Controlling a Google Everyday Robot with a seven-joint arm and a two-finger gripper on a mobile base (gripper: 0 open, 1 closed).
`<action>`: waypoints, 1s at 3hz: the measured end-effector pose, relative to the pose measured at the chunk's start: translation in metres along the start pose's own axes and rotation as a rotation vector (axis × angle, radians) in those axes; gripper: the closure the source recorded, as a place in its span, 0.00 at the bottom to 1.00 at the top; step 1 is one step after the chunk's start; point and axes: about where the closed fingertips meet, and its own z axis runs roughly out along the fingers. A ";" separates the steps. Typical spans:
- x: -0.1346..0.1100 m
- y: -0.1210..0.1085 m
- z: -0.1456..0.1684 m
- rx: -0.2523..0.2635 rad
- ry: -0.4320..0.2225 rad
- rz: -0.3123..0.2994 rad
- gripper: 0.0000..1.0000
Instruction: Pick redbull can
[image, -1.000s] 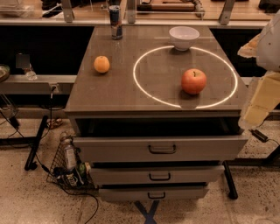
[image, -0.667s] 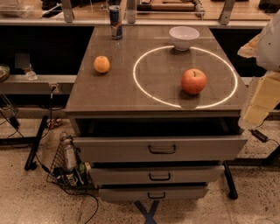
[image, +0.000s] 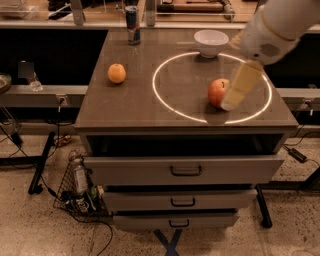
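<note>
The arm (image: 280, 25) has swung in since 1 second ago. Then it stood at the right edge of the view, beyond the right side of the table (image: 125, 110), with the pale gripper (image: 236, 92) hanging off the tabletop beside that edge. Now the arm reaches in from the upper right, and the gripper hangs tilted over the right part of the glowing circle (image: 165, 100), just in front of the apple (image: 216, 92). It covers the apple's right side, which was in full view before

Arm (image: 280, 25) reaches in from right — gripper (image: 234, 94) angled down-left.
</note>
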 end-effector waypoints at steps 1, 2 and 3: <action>-0.050 -0.060 0.041 0.045 -0.113 -0.029 0.00; -0.109 -0.095 0.070 0.084 -0.206 -0.034 0.00; -0.161 -0.124 0.095 0.115 -0.270 -0.001 0.00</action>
